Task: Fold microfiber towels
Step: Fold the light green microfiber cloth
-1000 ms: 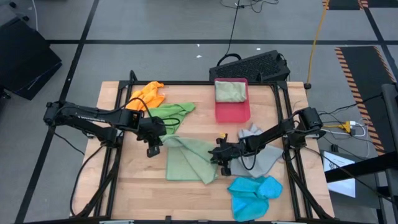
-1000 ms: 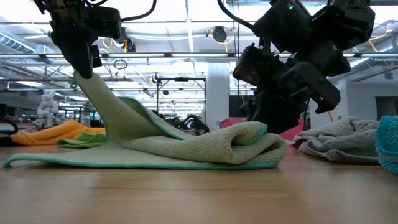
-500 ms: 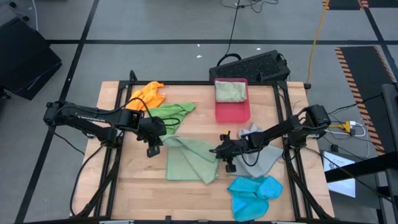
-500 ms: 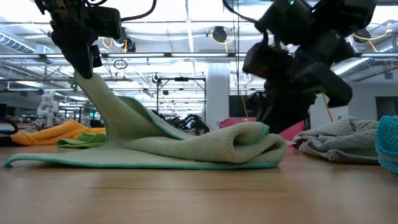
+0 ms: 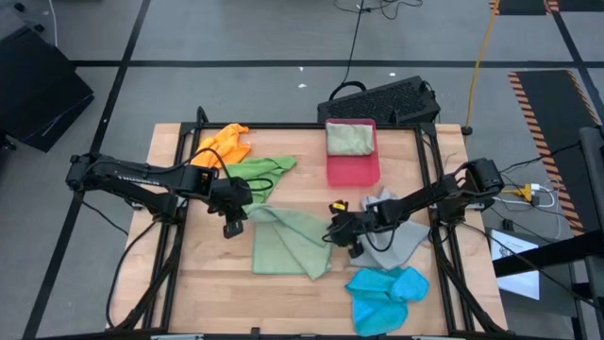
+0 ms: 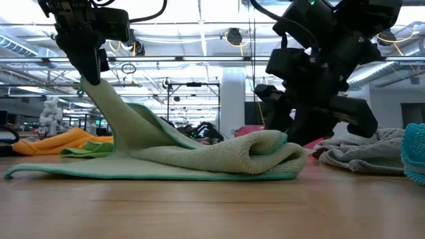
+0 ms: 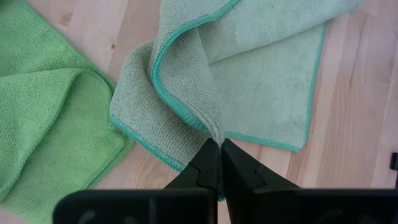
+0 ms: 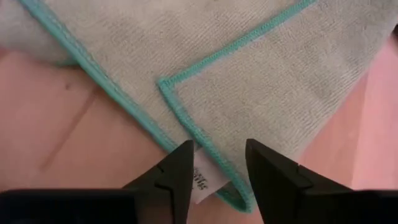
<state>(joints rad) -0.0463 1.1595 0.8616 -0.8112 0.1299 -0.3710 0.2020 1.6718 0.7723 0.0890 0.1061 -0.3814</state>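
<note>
The wooden table (image 5: 217,274) holds many cloths, and its left and right edges are partly hidden by the dark arms. In the middle lies the pale sage green towel (image 5: 288,241), partly folded. The low view shows one corner lifted up high, which the high view cannot show. The left gripper (image 7: 214,152) is pinched tight on that lifted corner. The right gripper (image 8: 217,165) hangs just over the towel's other edge with its fingers apart and nothing between them. Only the right wrist view shows a small white tag (image 8: 200,183) on the towel's teal hem; its writing is too blurry to read.

The grey towel (image 5: 396,236) is partly hidden under the right arm. The bright blue towel (image 5: 385,293) lies crumpled at the near edge. The bright green towel (image 5: 260,173) and the orange towel (image 5: 225,144) lie at the far left. The pink-red tray (image 5: 354,170) holds another folded pale green cloth (image 5: 349,139).
</note>
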